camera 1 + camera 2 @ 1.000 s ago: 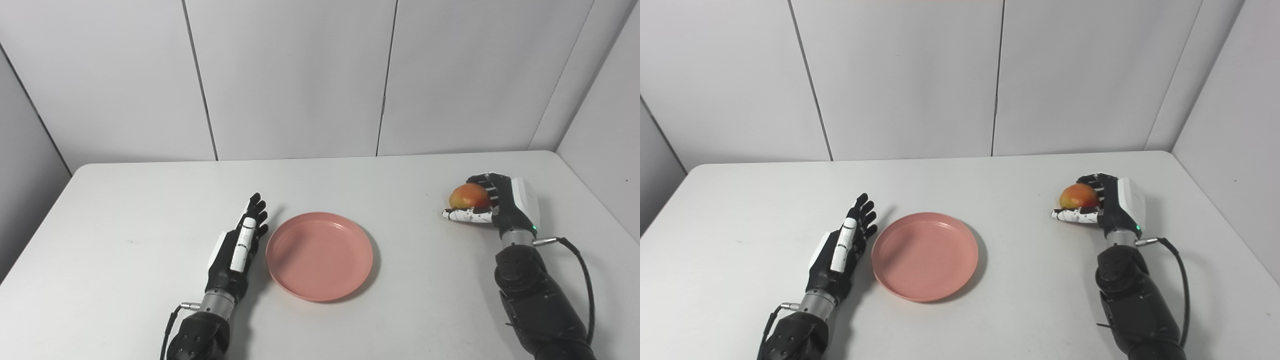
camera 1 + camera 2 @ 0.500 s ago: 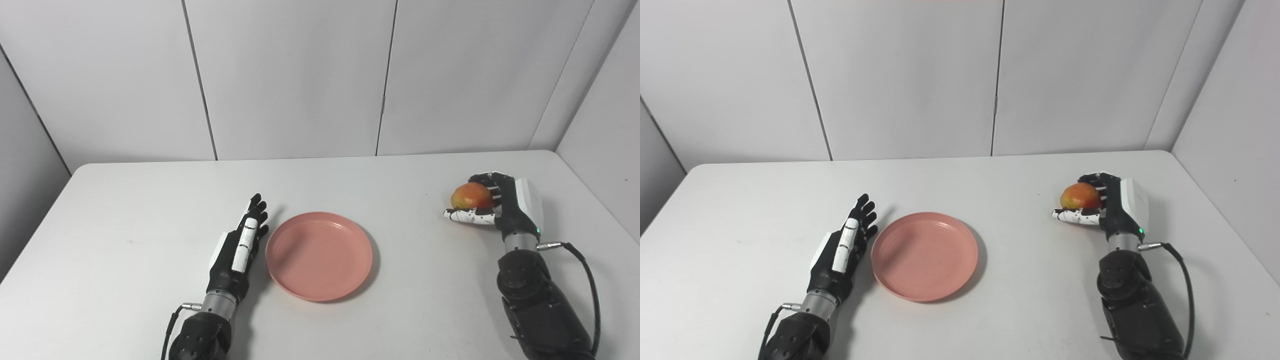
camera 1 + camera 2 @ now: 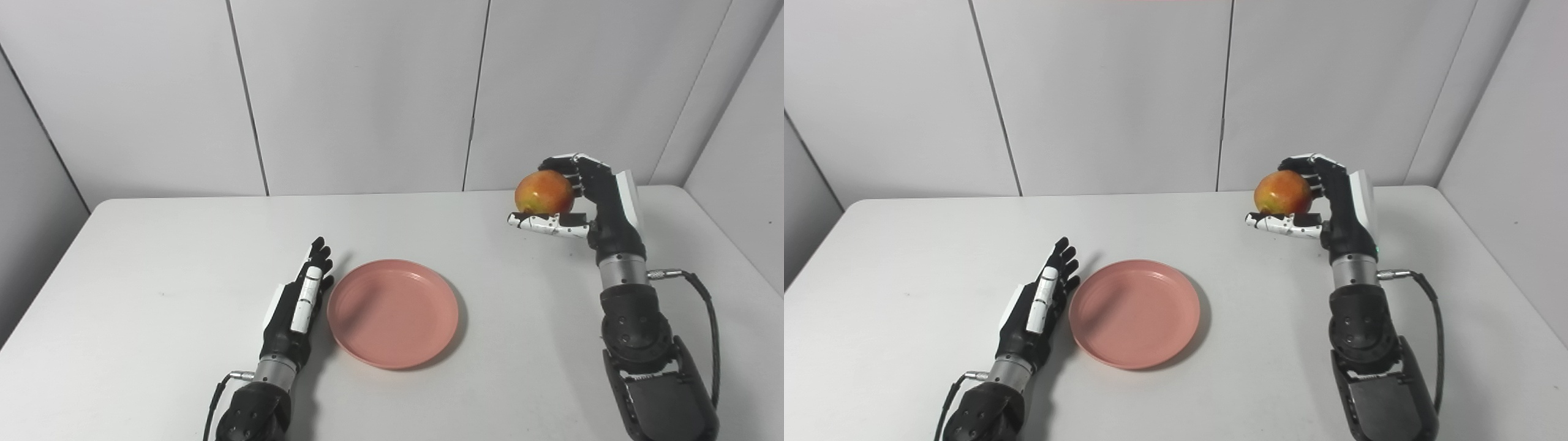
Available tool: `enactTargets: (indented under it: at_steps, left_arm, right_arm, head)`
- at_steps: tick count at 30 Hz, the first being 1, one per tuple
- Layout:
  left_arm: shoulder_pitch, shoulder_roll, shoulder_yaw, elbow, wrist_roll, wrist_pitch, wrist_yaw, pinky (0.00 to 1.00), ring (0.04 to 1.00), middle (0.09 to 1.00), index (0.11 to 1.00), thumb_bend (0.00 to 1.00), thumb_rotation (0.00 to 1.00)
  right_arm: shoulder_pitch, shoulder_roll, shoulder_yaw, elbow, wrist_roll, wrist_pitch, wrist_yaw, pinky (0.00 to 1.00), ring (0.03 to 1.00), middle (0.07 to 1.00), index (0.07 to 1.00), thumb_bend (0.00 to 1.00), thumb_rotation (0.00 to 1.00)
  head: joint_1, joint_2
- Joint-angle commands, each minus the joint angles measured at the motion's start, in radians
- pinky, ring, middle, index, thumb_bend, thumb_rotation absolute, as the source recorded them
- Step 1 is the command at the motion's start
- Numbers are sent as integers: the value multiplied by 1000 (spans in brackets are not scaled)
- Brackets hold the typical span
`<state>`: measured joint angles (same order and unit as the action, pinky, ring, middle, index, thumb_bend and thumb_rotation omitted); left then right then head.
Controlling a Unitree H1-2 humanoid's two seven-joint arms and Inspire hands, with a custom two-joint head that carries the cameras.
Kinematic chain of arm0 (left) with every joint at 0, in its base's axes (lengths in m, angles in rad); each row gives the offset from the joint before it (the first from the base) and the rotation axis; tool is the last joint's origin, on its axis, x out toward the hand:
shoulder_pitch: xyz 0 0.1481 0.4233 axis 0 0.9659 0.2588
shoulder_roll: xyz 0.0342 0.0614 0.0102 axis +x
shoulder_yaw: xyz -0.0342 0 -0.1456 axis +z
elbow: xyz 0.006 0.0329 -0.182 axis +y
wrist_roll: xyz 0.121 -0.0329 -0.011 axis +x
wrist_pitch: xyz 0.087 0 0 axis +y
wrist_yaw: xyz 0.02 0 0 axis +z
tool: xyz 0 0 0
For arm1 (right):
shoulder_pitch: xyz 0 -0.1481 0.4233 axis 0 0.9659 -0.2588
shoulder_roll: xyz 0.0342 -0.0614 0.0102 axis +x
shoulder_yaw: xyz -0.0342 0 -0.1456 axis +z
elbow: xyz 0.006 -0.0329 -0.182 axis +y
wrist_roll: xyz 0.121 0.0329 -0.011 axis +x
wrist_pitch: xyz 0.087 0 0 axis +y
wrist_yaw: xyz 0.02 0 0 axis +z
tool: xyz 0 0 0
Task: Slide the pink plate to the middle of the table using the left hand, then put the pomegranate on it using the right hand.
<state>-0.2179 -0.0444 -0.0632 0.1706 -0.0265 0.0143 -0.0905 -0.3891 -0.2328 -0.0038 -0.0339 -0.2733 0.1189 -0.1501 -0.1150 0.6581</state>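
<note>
The pink plate (image 3: 393,312) lies flat near the middle of the white table (image 3: 153,257), with nothing on it. My left hand (image 3: 298,304) rests open on the table, edge-on against the plate's left rim, fingers straight and pointing away from me. High above the table's right side, my right hand (image 3: 582,205) is shut on the red-orange pomegranate (image 3: 544,192). Fingers curl round the fruit's far side and the thumb lies along its near side. The pomegranate hangs to the right of the plate and well above it.
White wall panels stand behind the table's far edge (image 3: 392,193). A black cable (image 3: 704,318) loops from the right wrist. The right forearm (image 3: 637,343) rises steeply from the bottom right corner.
My right hand has lifted the pomegranate off the table and carried it up and slightly left. The left hand and plate have stayed put. The camera has shifted a little.
</note>
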Motion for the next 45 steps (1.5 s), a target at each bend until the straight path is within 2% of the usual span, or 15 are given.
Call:
enactTargets:
  at_steps: [1,4,8,13,24,37,45]
  left_arm:
    - [-40,-11,-8,-9,10,-41,7,964,989,1000,991,556,1000]
    - [-41,-14,-11,-5,19,-44,12,962,990,1000,992,558,1000]
    - [-40,-19,-16,-7,22,-49,19,963,990,999,986,552,1000]
    - [-38,-24,-21,-9,20,-52,24,966,994,1000,987,560,1000]
    - [-37,-26,-25,-16,22,-52,28,963,993,1000,991,550,1000]
    - [-34,-28,-33,-20,20,-55,36,956,990,995,980,549,1000]
    - [-34,-29,-33,-25,10,-60,29,949,989,996,984,546,1000]
  right_arm:
    - [-22,9,-11,-71,26,-4,22,412,467,458,523,525,0]
    - [-9,22,7,-122,36,-11,55,410,463,459,521,526,0]
    - [7,42,44,-188,19,18,97,403,462,463,517,526,0]
    - [18,87,96,-206,27,12,145,437,488,469,509,527,0]
    - [15,157,201,-152,-53,-5,182,375,440,461,513,528,0]
    - [22,167,269,-92,-90,-44,202,368,445,465,509,527,0]
    - [20,137,318,0,-182,-150,177,361,426,455,514,525,0]
  head:
    - [0,-4]
    - [7,-6]
    - [18,-7]
    - [29,-3]
    - [33,4]
    - [41,12]
    - [43,14]
